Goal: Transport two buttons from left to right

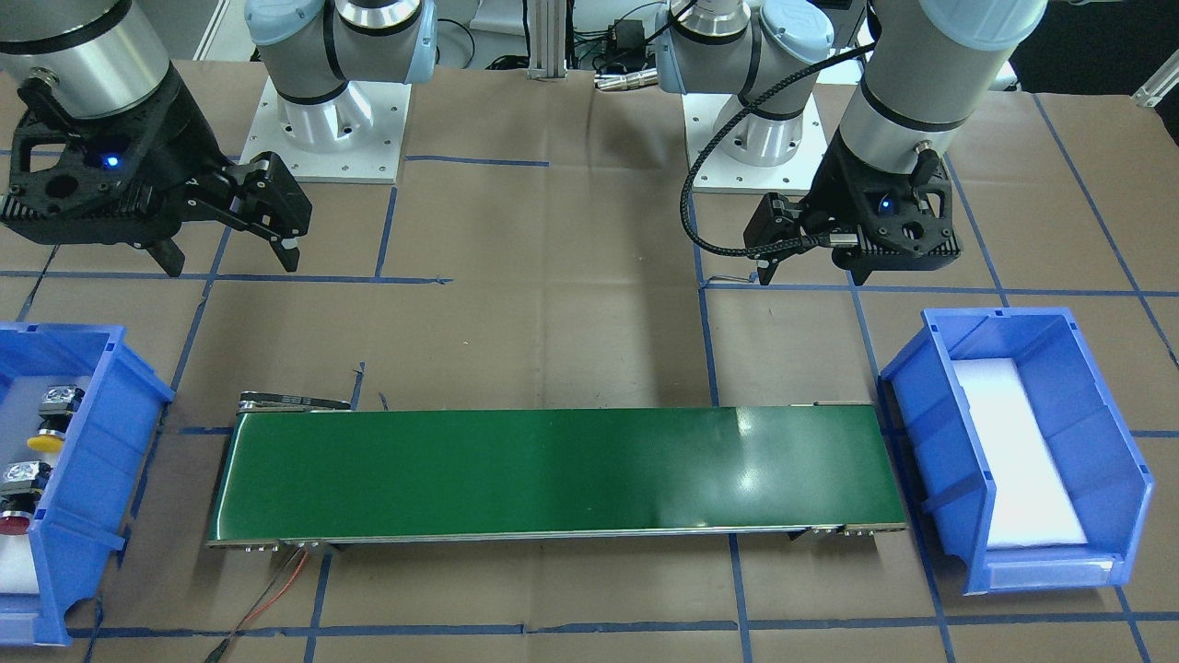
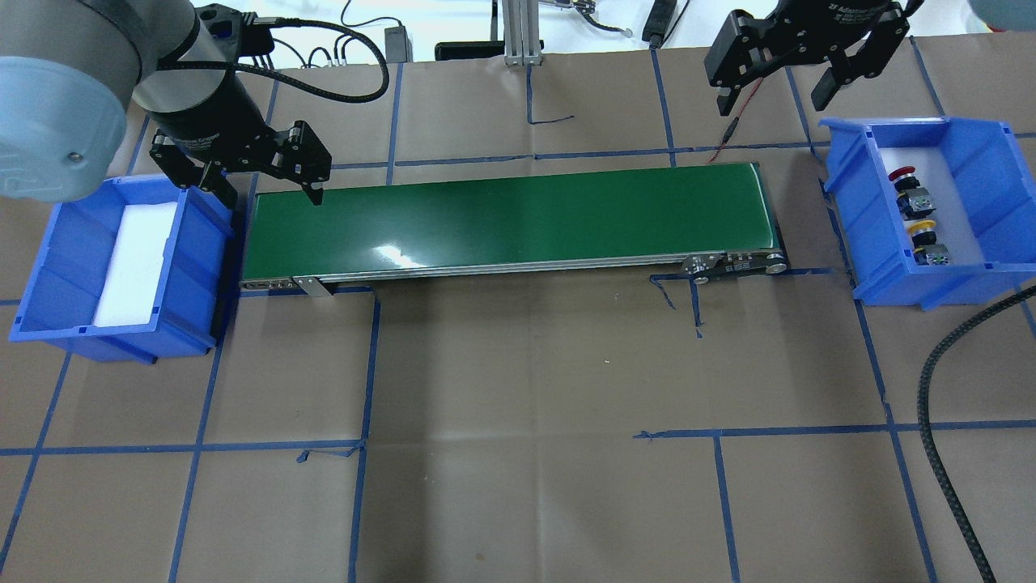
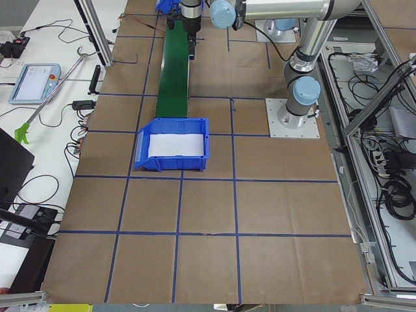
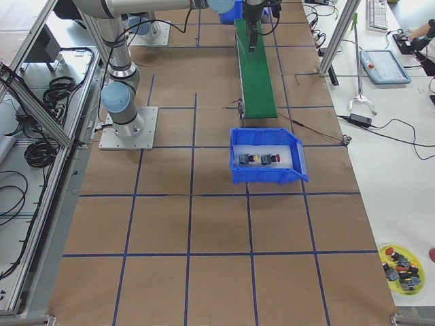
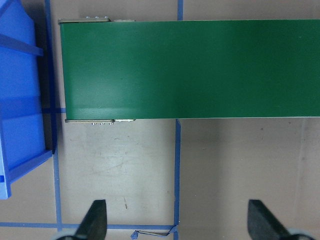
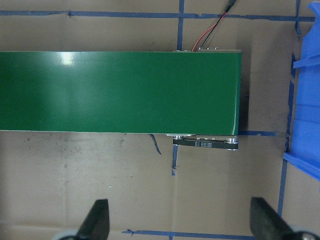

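Left claw (image 2: 269,191), right claw (image 2: 774,97): I am holding both open, empty. Buttons (image 2: 916,202) are close together in the right bin (image 2: 856,212), probably risking a knocked neighbour.

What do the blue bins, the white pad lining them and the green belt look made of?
Blue bins: moulded plastic, slight sheen; ribbed walls, uniform colour. White pad: probably foam, matte; cannot confirm. Green belt: smooth glossy PVC or rubber, by guess; it shows light glare.

The left gripper (image 2: 271,196) and right gripper (image 2: 774,104) each hang pointing straight down, jaws spread wide, holding nothing.
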Robot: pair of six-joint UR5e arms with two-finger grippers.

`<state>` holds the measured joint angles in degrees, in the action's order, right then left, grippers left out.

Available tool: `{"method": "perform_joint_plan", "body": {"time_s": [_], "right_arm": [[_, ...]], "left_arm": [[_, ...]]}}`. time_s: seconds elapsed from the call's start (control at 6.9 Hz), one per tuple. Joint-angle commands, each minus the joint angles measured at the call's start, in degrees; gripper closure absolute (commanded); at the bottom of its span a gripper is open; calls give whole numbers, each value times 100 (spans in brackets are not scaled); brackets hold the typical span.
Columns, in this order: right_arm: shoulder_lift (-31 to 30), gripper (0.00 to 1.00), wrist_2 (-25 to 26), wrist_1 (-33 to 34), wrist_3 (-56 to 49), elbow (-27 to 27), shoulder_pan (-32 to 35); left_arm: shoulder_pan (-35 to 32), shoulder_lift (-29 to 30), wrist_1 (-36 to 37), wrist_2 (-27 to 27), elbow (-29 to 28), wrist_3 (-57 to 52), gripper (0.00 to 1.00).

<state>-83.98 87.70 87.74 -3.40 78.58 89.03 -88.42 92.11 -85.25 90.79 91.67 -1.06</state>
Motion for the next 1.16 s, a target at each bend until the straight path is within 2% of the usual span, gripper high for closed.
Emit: {"method": "perform_joint_plan", "body": {"time_s": [0.0, 0.14, 0.29, 0.43, 1.01], "right_arm": [[-109, 0, 28, -116, 15, 96, 27], [-345, 0, 28, -108, 84, 453, 27], [-756, 0, 2, 40, 189, 1066, 27], [-1047, 0, 37, 450, 182, 1455, 36], [-1042, 0, 46, 639, 155, 1520, 36]], "left_arm": [[0, 0, 0, 0, 0, 0, 0], [0, 0, 0, 0, 0, 0, 0], [0, 0, 0, 0, 0, 0, 0], [0, 0, 0, 0, 0, 0, 0], [0, 8, 0, 0, -9, 0, 0]]}}
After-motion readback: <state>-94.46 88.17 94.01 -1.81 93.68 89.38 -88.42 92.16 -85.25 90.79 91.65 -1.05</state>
